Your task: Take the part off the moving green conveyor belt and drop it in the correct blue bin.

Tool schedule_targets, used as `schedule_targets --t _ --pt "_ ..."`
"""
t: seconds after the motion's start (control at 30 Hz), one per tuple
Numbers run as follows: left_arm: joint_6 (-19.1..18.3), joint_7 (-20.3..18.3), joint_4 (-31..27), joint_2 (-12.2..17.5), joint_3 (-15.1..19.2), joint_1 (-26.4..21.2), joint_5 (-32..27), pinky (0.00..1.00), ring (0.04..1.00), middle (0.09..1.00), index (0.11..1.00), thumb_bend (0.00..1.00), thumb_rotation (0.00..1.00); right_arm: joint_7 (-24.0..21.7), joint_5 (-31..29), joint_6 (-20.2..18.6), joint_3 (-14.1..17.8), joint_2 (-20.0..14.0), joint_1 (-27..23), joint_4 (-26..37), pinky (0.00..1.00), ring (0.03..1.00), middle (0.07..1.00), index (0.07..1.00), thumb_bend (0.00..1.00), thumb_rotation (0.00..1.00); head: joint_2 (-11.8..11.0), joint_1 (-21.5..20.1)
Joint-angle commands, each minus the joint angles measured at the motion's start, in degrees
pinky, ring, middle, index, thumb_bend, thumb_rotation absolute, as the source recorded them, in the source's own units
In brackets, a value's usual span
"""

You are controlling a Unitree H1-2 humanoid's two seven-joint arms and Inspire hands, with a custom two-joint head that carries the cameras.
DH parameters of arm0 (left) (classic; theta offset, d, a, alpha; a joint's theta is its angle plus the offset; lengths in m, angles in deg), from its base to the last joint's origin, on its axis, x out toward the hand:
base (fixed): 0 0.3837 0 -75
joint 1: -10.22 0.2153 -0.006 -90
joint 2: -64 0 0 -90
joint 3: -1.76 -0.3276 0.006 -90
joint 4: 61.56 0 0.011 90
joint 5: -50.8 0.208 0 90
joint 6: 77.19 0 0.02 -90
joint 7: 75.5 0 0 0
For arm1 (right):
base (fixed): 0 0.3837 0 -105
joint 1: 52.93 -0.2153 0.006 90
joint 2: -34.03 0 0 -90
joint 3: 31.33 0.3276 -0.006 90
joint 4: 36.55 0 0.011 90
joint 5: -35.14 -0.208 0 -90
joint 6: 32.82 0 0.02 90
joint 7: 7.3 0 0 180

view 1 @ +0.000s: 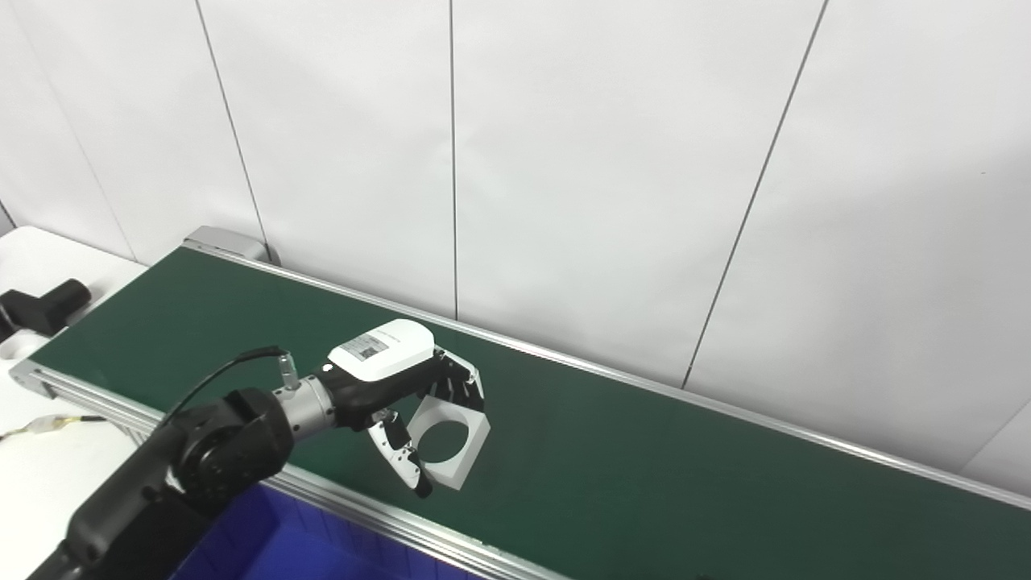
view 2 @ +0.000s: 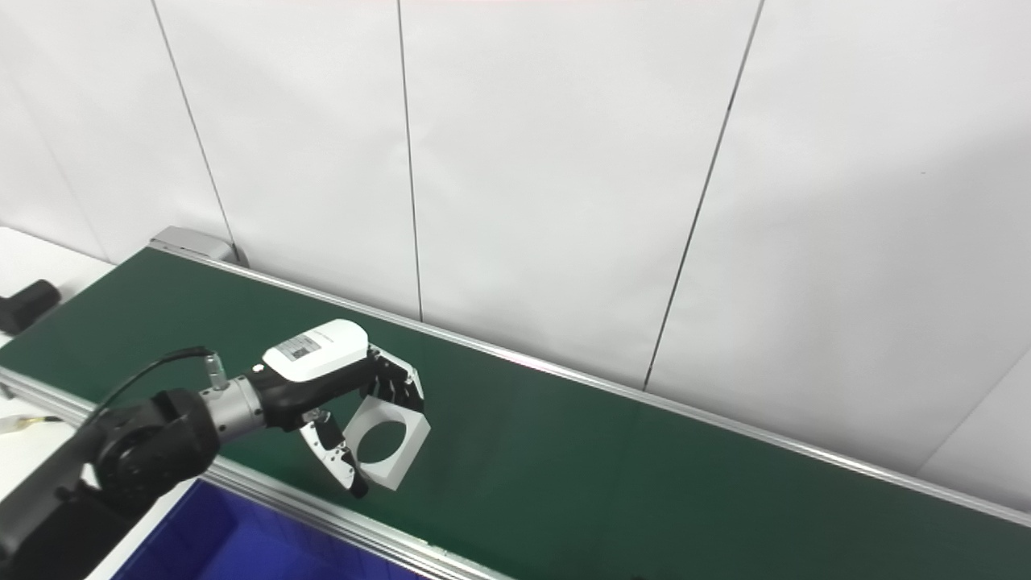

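A white square part with a large round hole lies at the near side of the green conveyor belt. My left hand reaches over it from the left. Its fingers curl over the part's far edge and the thumb presses the near left edge, so the hand is shut on the part. Whether the part is off the belt cannot be told. A blue bin sits just below the belt's near rail, under my left forearm. The right hand is out of view.
A white panelled wall runs close behind the belt's far rail. The belt's end roller is at far left. A black object and a cable lie on the white table to the left.
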Motion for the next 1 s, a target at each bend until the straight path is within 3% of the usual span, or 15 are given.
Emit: schedule_targets --t 0.0,0.23,0.43,0.73,0.97 --pt "-0.65 -0.3 -3.16 2.17 2.01 0.19 -1.63 0.42 0.432 0.479 0.498 0.5 0.0 -0.66 -0.56 1.44 -0.12 0.18 -0.06 2.56 0.74 0.793 0.834 0.881 0.71 0.54 0.46 0.05" --pt "-2.57 -1.66 -9.01 2.92 5.72 4.86 -3.25 0.41 0.429 0.482 0.496 0.5 0.0 -0.69 -0.88 -0.21 0.2 0.18 0.12 5.53 0.74 0.792 0.836 0.887 0.68 0.54 7.44 0.81" --pt "-2.86 -1.85 -11.03 2.45 7.83 8.91 -4.58 0.4 0.419 0.478 0.503 0.5 0.0 -0.92 -1.74 -2.04 0.89 -0.39 0.37 8.67 0.73 0.785 0.827 0.876 0.67 0.52 11.19 1.46" --pt "-7.65 -3.94 -14.29 1.28 7.87 12.92 -3.86 0.39 0.408 0.479 0.51 0.5 0.0 -1.51 -3.22 -5.13 2.39 -1.43 0.15 11.56 0.7 0.764 0.81 0.854 0.73 0.52 14.42 3.38" --pt "-8.09 -5.23 -15.11 1.18 7.1 14.7 -2.43 0.39 0.418 0.5 0.505 0.5 0.0 -2.37 -4.07 -6.14 3.5 -2.25 -0.31 12.72 0.69 0.754 0.804 0.846 0.72 0.5 16.17 5.89"
